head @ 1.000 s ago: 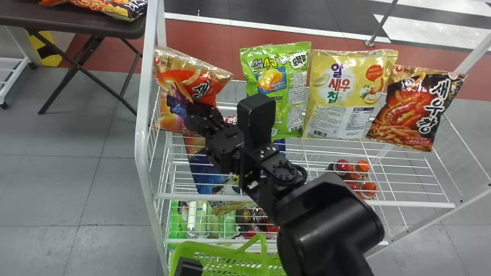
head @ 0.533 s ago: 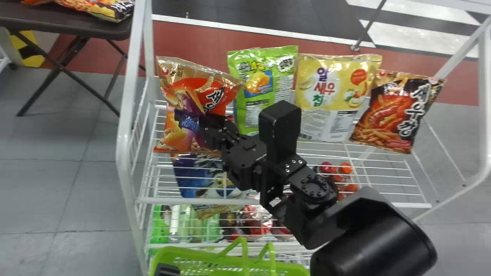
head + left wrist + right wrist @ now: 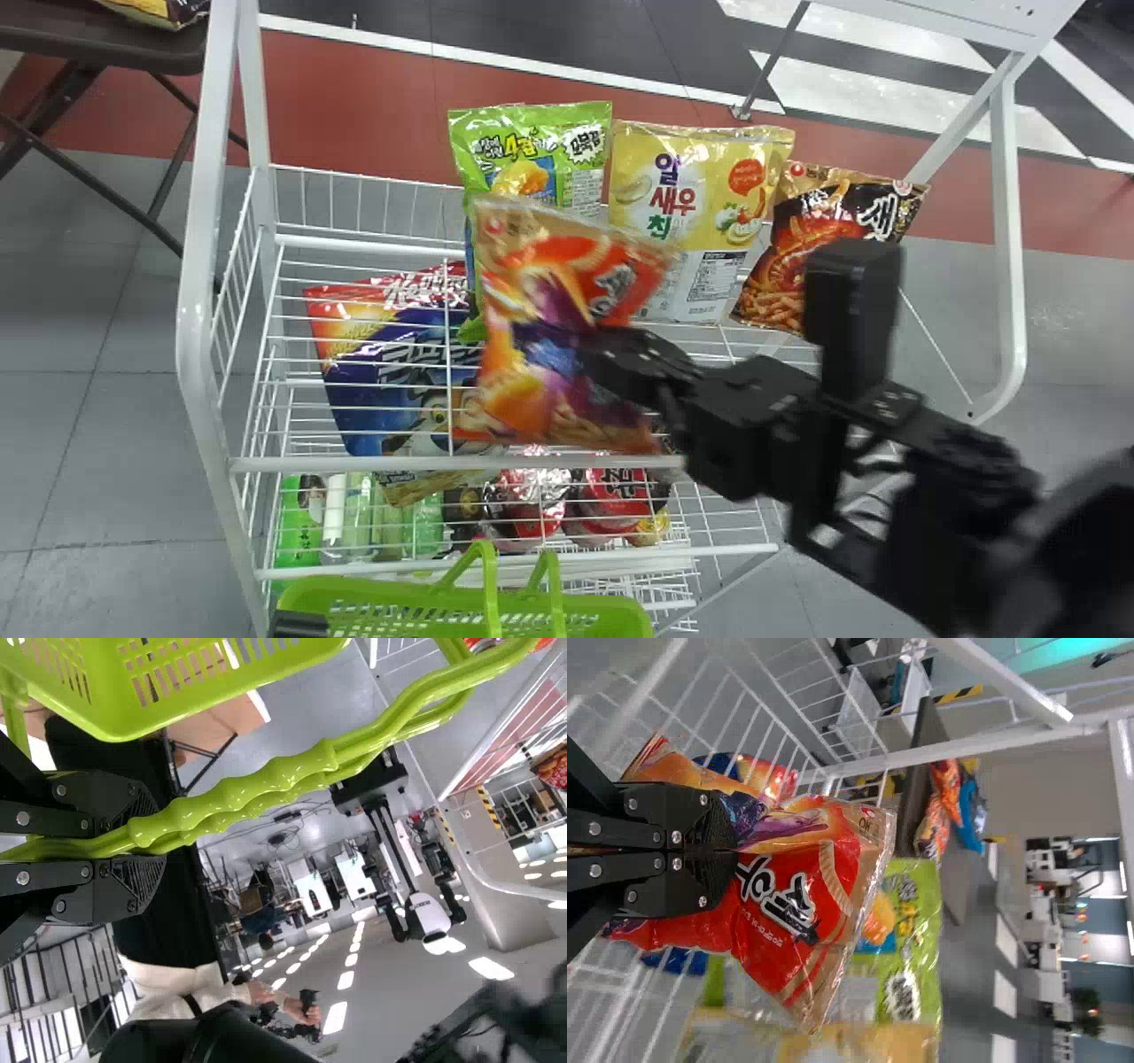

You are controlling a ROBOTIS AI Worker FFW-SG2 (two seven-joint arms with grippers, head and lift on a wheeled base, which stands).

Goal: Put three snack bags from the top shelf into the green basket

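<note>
Orange snack bag point(image 3: 527, 372) swung right, seemingly crumpled.

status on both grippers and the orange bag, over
Right gripper shut on orange bag; left gripper shut on green basket by its handles; front shelf rail perhaps in the way of lowering bag.

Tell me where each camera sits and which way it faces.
Head view: on the robot's head, looking forward and down at the white rack; the right arm shows.
Left wrist view: on the left wrist, looking past the left gripper, shut on the handles of the green basket, into the room.
Right wrist view: on the right wrist, looking past the right gripper and its orange snack bag.
Shared: head and right wrist views both show that bag.
</note>
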